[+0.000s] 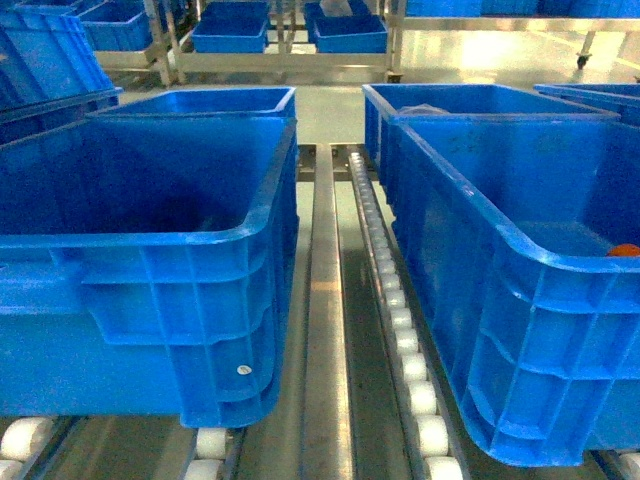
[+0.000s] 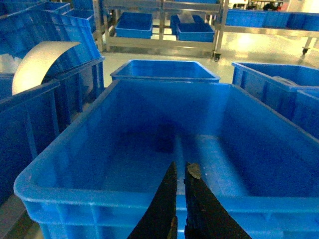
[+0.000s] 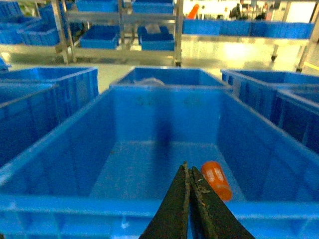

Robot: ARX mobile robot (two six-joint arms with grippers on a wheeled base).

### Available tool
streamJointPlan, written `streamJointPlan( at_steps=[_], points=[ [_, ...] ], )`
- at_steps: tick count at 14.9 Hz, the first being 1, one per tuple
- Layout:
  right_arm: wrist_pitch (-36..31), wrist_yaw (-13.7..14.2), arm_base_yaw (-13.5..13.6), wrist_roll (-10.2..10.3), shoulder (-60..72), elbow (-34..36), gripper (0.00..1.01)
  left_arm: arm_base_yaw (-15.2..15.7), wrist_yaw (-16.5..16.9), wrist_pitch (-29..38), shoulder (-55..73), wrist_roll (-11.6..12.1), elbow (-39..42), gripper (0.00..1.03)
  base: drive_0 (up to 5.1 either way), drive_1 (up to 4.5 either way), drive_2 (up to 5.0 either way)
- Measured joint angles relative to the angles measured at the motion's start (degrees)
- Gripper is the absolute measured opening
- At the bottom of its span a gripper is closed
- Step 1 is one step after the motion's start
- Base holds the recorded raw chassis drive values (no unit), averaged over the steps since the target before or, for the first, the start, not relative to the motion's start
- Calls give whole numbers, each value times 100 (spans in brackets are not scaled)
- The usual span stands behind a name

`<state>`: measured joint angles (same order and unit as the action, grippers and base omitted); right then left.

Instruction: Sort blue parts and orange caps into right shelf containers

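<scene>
Left pincer: black fingers pressed together, nothing between them, hovering at the near rim of the left crate. A small pale fleck sits on one fingertip; I cannot tell what it is. The left crate's floor shows smooth and bare in the left wrist view; no blue parts visible in it.

Right pincer: fingers likewise pressed together, holding nothing, poised over the near rim of the right crate.

Just past the right pincer tips, one orange cap lies on the floor of the right crate, toward its right wall. The head view confirms it: an orange sliver peeks over the crate wall at the far right edge.

Between the two near crates runs a metal rail with a line of white rollers; both crates rest on this roller shelf.

Behind each near crate stands a second blue crate. The one behind the right crate holds something pale and crumpled, not identifiable. Farther back: metal racks carrying more blue crates, and a bright floor.

Progress, judged from this state: at least one orange cap is in a right shelf container. No blue parts appear in any view, so their sorting cannot be confirmed. With both pincers empty, the next step is probably fetching another piece; where the remaining pieces lie is not shown.
</scene>
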<state>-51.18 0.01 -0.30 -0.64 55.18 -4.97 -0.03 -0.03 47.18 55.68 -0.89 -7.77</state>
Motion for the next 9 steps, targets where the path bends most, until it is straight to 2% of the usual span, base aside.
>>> streamJointPlan(
  at_steps=[1, 3, 4, 9],
  points=[
    [17, 2, 0, 0, -37, 146, 2, 0, 0, -151, -282, 2, 120, 2, 0, 0, 0],
    [533, 2, 0, 0, -636, 363, 2, 0, 0, -481, -796, 2, 323, 2, 0, 0, 0],
    [802, 2, 0, 0, -1040, 363, 2, 0, 0, -127, -857, 2, 542, 2, 0, 0, 0],
    [2114, 2, 0, 2, -2474, 422, 2, 0, 0, -1464, -2243, 4, 713, 2, 0, 0, 0]
  ],
)
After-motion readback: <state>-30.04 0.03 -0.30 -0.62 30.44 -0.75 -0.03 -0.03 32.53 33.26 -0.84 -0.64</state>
